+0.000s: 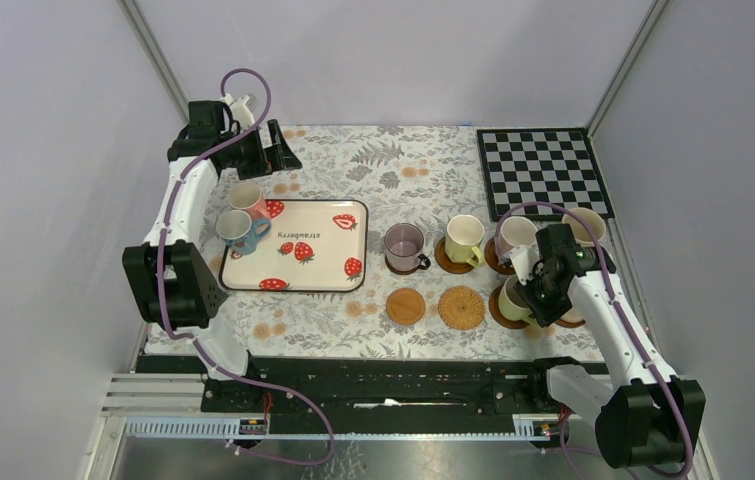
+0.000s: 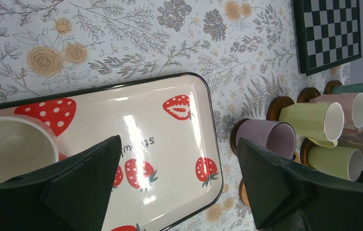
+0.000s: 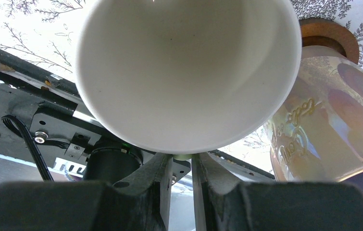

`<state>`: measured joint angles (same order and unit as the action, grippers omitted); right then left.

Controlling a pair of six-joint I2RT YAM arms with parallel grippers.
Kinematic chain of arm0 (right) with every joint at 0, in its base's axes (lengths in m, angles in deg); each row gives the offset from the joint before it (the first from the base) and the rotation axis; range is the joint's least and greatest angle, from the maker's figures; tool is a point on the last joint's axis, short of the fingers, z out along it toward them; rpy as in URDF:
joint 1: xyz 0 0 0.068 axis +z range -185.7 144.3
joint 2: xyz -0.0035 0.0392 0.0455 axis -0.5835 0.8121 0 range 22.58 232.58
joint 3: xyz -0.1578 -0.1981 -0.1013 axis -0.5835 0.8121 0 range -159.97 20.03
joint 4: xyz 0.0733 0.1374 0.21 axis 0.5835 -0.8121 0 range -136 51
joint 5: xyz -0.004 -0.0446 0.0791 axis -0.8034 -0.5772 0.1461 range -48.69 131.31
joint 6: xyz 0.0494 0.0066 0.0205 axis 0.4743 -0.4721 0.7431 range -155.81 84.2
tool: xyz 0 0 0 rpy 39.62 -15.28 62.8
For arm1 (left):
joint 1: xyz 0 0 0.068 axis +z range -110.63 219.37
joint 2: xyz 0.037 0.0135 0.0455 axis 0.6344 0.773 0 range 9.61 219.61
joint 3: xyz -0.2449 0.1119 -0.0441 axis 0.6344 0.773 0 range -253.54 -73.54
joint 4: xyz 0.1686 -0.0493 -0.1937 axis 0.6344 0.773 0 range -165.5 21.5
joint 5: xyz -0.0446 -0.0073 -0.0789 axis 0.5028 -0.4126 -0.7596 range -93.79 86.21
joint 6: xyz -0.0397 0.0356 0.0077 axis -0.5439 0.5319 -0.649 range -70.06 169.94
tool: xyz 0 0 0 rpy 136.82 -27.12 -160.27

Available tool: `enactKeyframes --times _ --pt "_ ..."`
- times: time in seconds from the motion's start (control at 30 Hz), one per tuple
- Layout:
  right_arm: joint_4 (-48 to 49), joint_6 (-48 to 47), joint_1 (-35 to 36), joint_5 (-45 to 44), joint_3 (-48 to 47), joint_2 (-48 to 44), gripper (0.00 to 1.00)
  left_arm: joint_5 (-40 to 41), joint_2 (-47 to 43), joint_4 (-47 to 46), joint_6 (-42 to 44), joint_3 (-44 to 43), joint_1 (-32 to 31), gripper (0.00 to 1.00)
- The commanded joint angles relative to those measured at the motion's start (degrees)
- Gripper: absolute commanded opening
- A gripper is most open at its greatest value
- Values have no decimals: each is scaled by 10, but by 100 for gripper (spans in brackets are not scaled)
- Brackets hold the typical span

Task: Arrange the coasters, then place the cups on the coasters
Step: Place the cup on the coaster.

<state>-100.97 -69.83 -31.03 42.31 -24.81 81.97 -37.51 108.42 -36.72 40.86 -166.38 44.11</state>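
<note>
Nearest, at 5 o'clock on the floral bench (image 1: 353,170), the right claw (image 3: 181,161) is clenched on the handle of a pale green cup (image 1: 511,299) with a white inside. The cup is over a dark coaster (image 1: 496,308), and whether it rests there cannot be told. A glossy patterned cup (image 3: 323,130) stands just beside it, crowding that side. At 6 o'clock lie two bare coasters side by side, a woven coaster (image 1: 462,307) and a plain tan coaster (image 1: 405,306). Beyond them runs a row of cups: a purple cup (image 1: 403,245), a yellow-green cup (image 1: 464,238) and a pink cup (image 1: 516,235), each on a brown disc, then a cream cup (image 1: 585,226) at 3 o'clock. At 9 o'clock lies a strawberry tray (image 1: 313,270), with a blue-handled cup (image 1: 236,230) and a pink-and-white cup (image 1: 246,198) at its left end. At 1 o'clock lies a checkerboard mat (image 1: 543,172). Farthest, at 11 o'clock, the left claw (image 2: 179,140) hangs released, jaws wide, grasping nothing
</note>
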Motion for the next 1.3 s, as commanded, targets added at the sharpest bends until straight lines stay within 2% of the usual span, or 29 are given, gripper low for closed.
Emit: enactKeyframes --times 0.0,0.33,0.5,0.93,0.97,1.0,1.03,1.1,1.27 --pt "8 -11 -6 -7 -22 -12 0 -13 -1 -33 -4 -8 -2 99" --pt "5 -14 -7 -7 -16 -13 0 -16 3 -33 -4 -12 -2 99" --pt "5 -14 -7 -20 -14 -12 26 -14 1 -33 -2 -10 -2 99" --pt "-41 -38 -8 -12 -52 -9 74 -13 -6 -33 -1 0 -2 99" --pt "-48 -40 -8 -4 -67 -4 81 -14 -7 -33 -1 -1 -2 99" --pt "-55 -43 -8 11 -85 7 91 -13 -8 -33 -1 0 -2 99" --pt "-60 -43 -8 24 -106 17 96 -13 -9 -33 -1 0 -2 99" --pt "-71 -40 -8 43 -152 46 99 -13 -9 -33 0 -1 -2 99" --pt "-101 -40 -7 102 -279 112 100 -10 -10 -30 5 -8 -3 99"
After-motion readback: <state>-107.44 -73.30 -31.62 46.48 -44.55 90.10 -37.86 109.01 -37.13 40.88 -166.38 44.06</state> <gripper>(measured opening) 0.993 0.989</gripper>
